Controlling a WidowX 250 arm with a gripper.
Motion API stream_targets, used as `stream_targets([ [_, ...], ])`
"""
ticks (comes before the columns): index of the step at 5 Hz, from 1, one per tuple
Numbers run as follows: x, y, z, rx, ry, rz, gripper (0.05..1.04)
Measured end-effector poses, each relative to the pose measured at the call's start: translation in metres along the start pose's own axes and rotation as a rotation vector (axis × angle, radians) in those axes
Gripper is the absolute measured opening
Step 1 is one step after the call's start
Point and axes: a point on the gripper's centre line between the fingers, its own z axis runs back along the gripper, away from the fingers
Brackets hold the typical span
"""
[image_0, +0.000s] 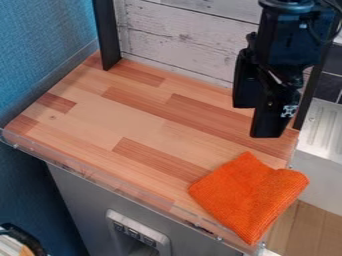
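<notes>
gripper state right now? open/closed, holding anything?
Gripper: open, jaws apart, holding nothing; it hangs clear of the orange cloth.

My gripper (255, 122) hangs over the wooden counter (140, 120), behind an orange cloth (250, 195) lying across its front right corner.

Black two-finger gripper (259, 121): smooth, matt, plastic-looking fingers (272, 120).
Folded orange cloth (250, 195): matt, finely ribbed fabric, in front of the fingers.
Light and reddish-brown striped countertop (140, 117): smooth wood, low sheen, below and left of the fingers.
Clear front edging strip (87, 172): glossy plastic look, lower left of the fingers.
Whitewashed back boards (180, 37): rough-looking wood grain, behind the fingers.
Blue side wall (40, 50): matt, finely textured, far left of the fingers.
</notes>
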Motion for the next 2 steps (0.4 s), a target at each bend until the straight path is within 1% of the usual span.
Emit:
stream_targets([
  [1,0.0005,0.0017,-0.0060,0.019,0.044,0.008,0.999],
  [2,0.0014,0.0014,-0.0062,0.062,0.068,0.017,0.999],
])
